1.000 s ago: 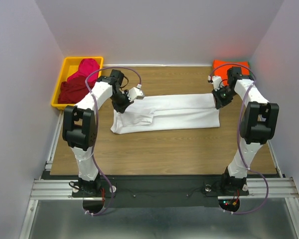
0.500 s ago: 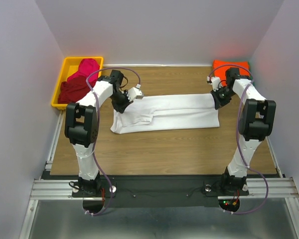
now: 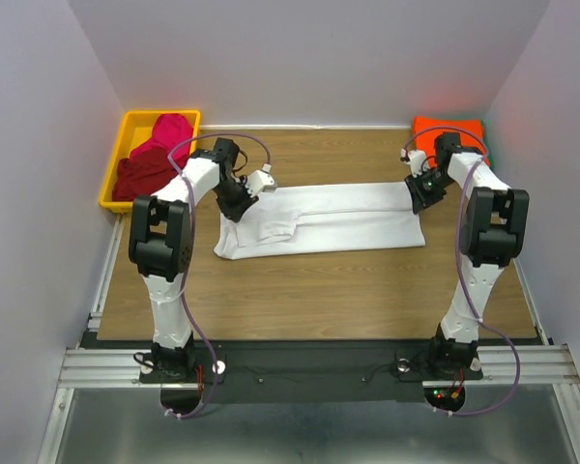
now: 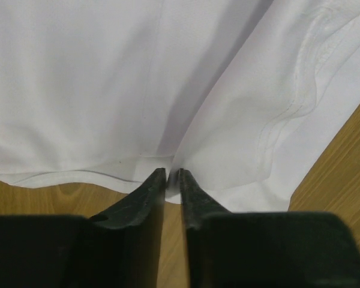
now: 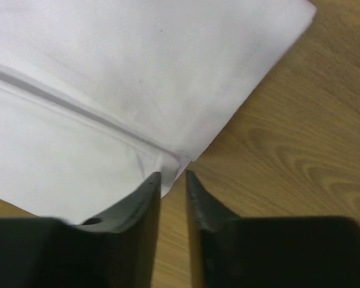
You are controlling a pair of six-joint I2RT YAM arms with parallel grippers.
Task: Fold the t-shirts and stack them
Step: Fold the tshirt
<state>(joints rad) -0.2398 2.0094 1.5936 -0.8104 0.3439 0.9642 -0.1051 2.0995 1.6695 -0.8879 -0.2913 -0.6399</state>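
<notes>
A white t-shirt (image 3: 319,217) lies folded into a long band across the middle of the wooden table. My left gripper (image 3: 235,205) is at its left end, and in the left wrist view this gripper (image 4: 172,174) is slightly open at the white t-shirt's (image 4: 108,78) near edge. My right gripper (image 3: 419,193) is at the shirt's right end. In the right wrist view it (image 5: 173,175) stands slightly open, with the white t-shirt's (image 5: 108,72) corner at the tip of the left finger. An orange t-shirt (image 3: 449,130) lies folded at the far right.
A yellow bin (image 3: 126,126) stands at the far left corner with a dark red t-shirt (image 3: 140,176) and a magenta t-shirt (image 3: 171,130) in it. Grey walls close in the table on three sides.
Both arms have drawn in a little toward the far side. The white shirt's ends have shifted slightly with them.
</notes>
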